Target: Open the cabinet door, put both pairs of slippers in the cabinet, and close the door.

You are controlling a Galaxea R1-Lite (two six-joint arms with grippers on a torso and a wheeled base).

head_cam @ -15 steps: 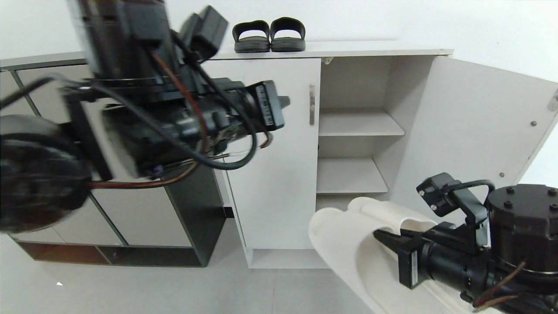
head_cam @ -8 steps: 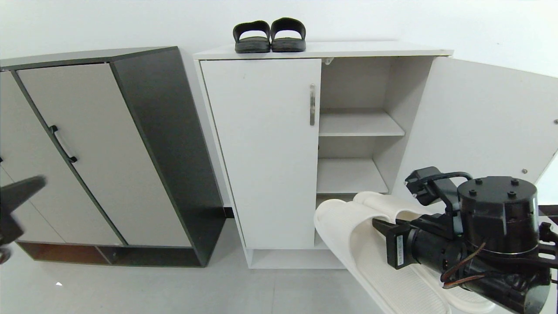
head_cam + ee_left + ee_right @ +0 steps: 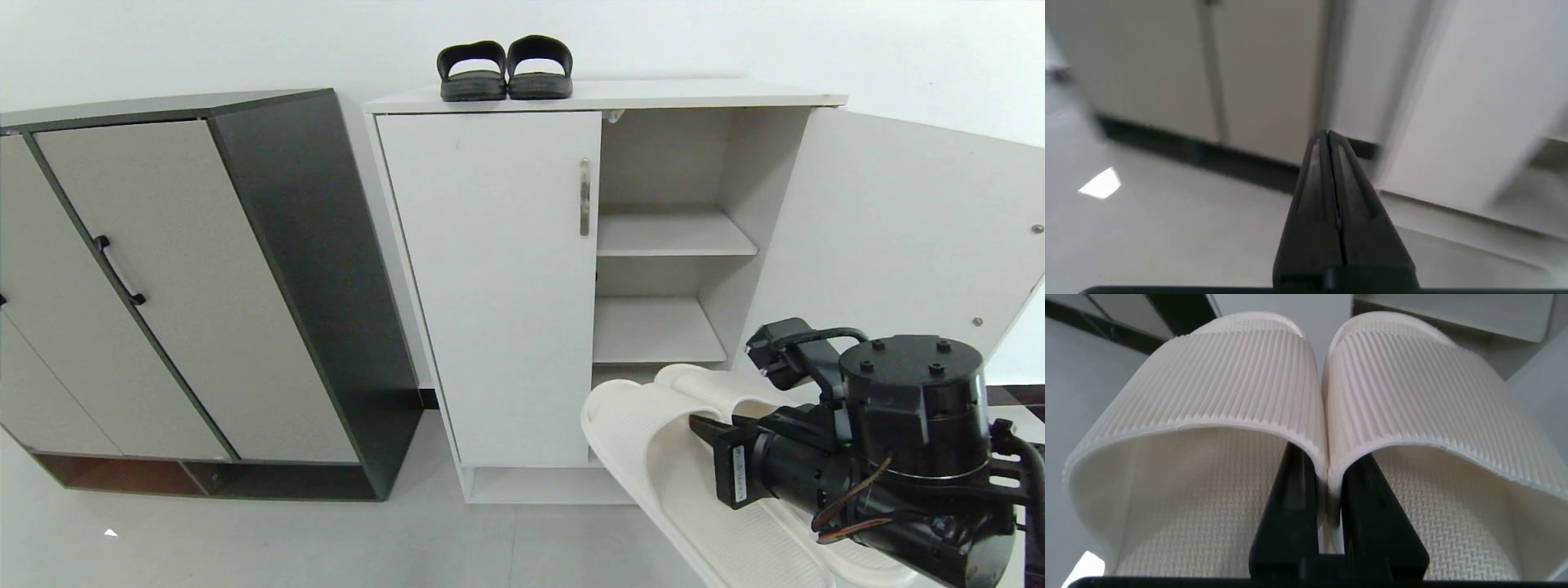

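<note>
Before the white cabinet, the right claw is gripping the pair of white slippers. One finger is sitting inside each strap, and the two are pinching the slippers' touching inner walls together. The pair is hanging low, just in front of the cabinet's open right half, with the toes pointing toward it. The right door is standing swung wide, showing the upper shelf and the lower shelf. The left door is standing shut. The black slippers are sitting side by side on the cabinet's top, above the shut door. The left claw, its fingers pressed flat together, is pointing over the floor near the cabinet bases. A dark cabinet is standing just beside the white one.
</note>
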